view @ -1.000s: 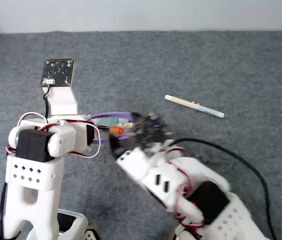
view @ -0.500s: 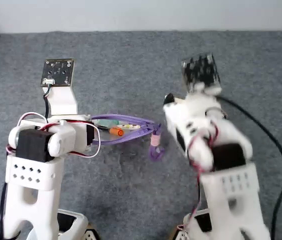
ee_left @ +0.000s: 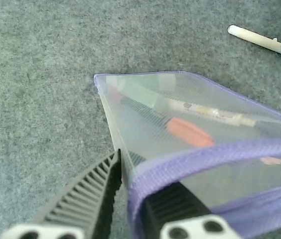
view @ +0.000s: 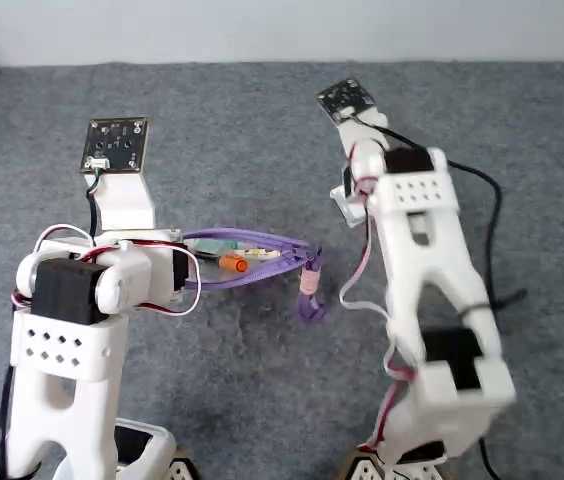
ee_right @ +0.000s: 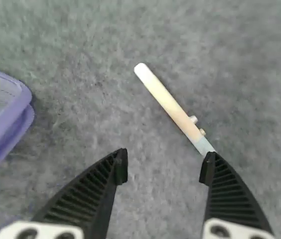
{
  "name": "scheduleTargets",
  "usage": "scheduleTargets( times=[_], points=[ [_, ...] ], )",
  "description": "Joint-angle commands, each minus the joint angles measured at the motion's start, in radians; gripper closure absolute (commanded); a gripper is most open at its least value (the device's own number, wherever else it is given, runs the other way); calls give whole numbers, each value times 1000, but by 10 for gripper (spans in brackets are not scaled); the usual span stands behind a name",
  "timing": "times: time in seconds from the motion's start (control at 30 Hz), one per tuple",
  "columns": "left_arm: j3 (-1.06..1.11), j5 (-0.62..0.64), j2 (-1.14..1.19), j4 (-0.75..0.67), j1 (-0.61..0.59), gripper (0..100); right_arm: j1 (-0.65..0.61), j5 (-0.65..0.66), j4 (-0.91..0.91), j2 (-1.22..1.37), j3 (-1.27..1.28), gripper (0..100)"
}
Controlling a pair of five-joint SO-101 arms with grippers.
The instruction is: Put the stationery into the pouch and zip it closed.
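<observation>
A clear pouch with purple trim (view: 257,258) lies mid-table, its mouth open along the purple zip edge. Inside it I see an orange item (ee_left: 190,132), a pale pen (ee_left: 210,111) and a greenish piece (ee_left: 140,94). My left gripper (ee_left: 125,167) is shut on the pouch's (ee_left: 180,149) edge near one corner. A cream pen with a light blue end (ee_right: 171,107) lies loose on the carpet. My right gripper (ee_right: 164,162) hangs open just above it, the tip of the right-hand finger at its blue end. In the high view the right arm (view: 417,230) covers this pen.
Grey carpet (view: 212,120) covers the whole table. The pouch's purple zip strap (view: 309,295) trails off its right end, close to the right arm. A corner of the pouch (ee_right: 1,124) lies beside my right gripper. A black cable (view: 487,215) runs along the right arm.
My right arm has swung away from the pouch to the right and stretched out over the loose pen, hiding it in the high view. The left arm and the pouch have stayed put.
</observation>
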Motion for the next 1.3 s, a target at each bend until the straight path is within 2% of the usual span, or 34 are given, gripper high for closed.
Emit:
scheduleTargets(
  times=[0.0, 0.23, 0.5, 0.57, 0.67, 0.7, 0.77, 0.93, 1.07, 1.27],
  points=[
    [-33, 3, -3, -5, -3, 988, 5, 72, 54, 163, -236, 746],
    [-1, 3, -3, -9, -3, 988, 28, 189, 64, 503, -557, 746],
    [19, 3, -3, -12, -3, 988, 27, 215, 200, 754, -855, 757],
    [19, 3, -3, -12, -3, 988, 24, 241, 248, 809, -922, 819],
    [21, 3, -3, -12, -3, 988, 24, 256, 278, 877, -1026, 981],
    [21, 3, -3, -12, -3, 988, 22, 255, 292, 895, -1060, 997],
    [21, 3, -3, -12, -3, 988, 22, 255, 331, 923, -1128, 960],
    [18, 3, -2, -14, -3, 988, 22, 242, 446, 944, -1301, 990],
    [18, 3, -2, -14, -3, 988, 18, 143, 593, 944, -1456, 991],
    [16, 5, -2, -14, -3, 988, 19, 60, 601, 912, -1570, 991]
  ],
)
